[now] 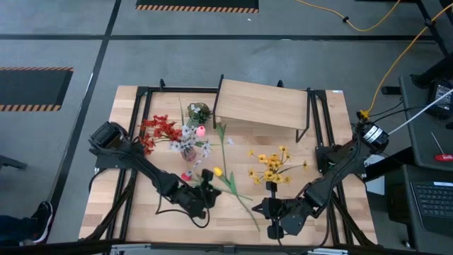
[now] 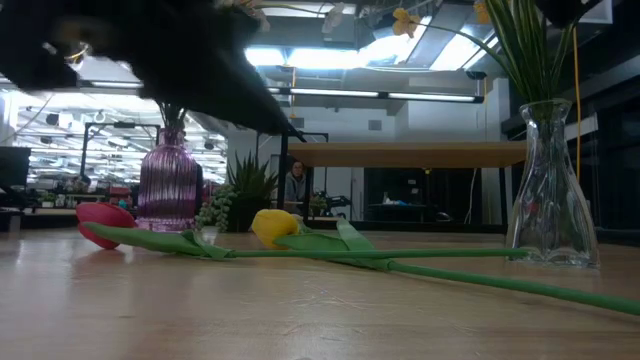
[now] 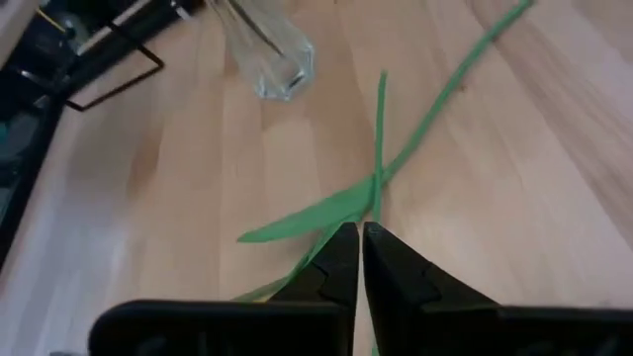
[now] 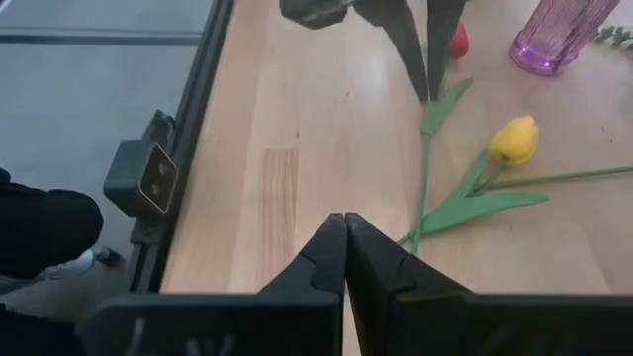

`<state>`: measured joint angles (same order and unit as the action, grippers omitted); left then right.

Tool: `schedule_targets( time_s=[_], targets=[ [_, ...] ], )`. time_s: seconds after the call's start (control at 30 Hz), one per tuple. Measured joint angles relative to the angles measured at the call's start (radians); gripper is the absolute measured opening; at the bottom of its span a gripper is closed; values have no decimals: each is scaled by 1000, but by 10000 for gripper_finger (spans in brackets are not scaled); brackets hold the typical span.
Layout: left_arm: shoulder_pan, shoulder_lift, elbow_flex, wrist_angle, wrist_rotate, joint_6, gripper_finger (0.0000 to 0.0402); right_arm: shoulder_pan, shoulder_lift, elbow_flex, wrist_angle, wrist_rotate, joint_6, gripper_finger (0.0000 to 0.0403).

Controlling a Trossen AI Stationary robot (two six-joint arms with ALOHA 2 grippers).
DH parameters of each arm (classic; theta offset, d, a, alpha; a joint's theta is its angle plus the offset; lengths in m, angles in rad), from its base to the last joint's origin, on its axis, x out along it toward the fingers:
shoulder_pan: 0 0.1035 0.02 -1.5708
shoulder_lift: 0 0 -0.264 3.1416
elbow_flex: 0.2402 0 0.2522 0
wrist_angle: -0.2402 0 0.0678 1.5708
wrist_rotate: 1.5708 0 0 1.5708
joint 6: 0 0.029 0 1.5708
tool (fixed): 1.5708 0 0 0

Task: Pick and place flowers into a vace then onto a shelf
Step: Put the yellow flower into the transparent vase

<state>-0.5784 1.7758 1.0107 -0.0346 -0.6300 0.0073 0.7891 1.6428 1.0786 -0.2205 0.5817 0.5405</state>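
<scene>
Yellow tulip (image 4: pixel 515 139), purple ribbed vase (image 2: pixel 168 182)

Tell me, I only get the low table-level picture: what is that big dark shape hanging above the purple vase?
Observer: It looks like the robot's left arm. Its wrist camera shows the left gripper shut, tips right at a green stem lying on the table.
Operator: Is there a second arm?
Observer: Yes. The right gripper is shut too, high over bare wood, pointing toward the yellow tulip.
Operator: What's in the clear vase?
Observer: From above, small yellow blooms.
</scene>
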Motion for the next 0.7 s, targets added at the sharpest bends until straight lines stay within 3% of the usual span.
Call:
schedule_targets(
  time_s=[0.13, 0.5, 0.7],
  targets=[
    [31, 59, 10, 25, 44, 24, 14, 0, 0, -14, -8, 0, 4, 9],
    [72, 144, 193, -230, 48, 30, 2, 0, 0, -21, -32, 0, 1, 9],
    [77, 148, 219, -259, 49, 111, 10, 0, 0, -21, -33, 0, 1, 9]
  ],
)
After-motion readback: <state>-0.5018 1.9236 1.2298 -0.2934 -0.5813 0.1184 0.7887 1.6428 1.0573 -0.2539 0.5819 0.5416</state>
